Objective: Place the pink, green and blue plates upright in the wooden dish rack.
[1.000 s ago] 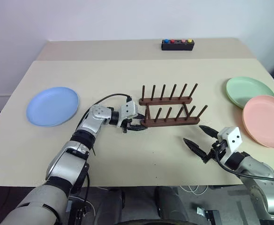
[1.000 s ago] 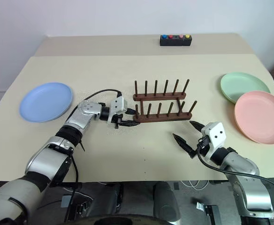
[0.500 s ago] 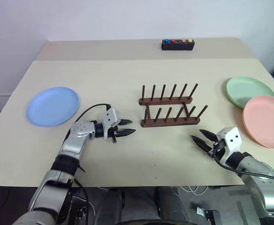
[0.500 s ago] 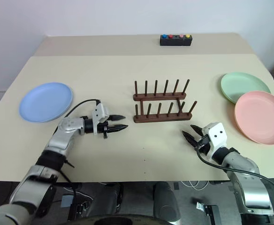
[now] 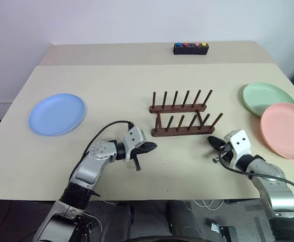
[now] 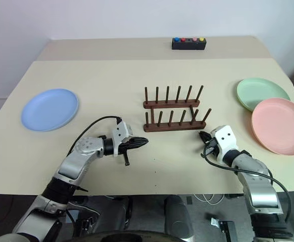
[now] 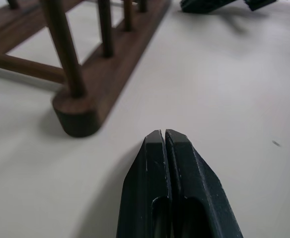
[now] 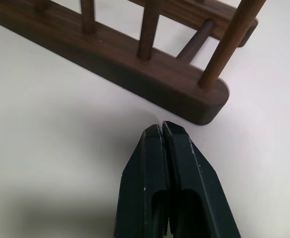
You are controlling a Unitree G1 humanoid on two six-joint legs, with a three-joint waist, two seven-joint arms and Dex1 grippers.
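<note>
The wooden dish rack stands empty in the middle of the table. The blue plate lies flat at the left. At the right the green plate lies flat, and the pink plate lies partly over its near edge. My left gripper is shut with nothing in it, just short of the rack's near left corner. My right gripper is shut and holds nothing, close to the rack's near right corner. Both sets of fingers are pressed together in the wrist views.
A small black box with coloured buttons sits at the far edge of the table. A seam runs across the table behind the rack. The right edge of the table lies just beyond the pink and green plates.
Both grippers have gone from open to shut. The left gripper drew back from the rack's left end toward me. The right gripper moved forward to the rack's near right corner.
</note>
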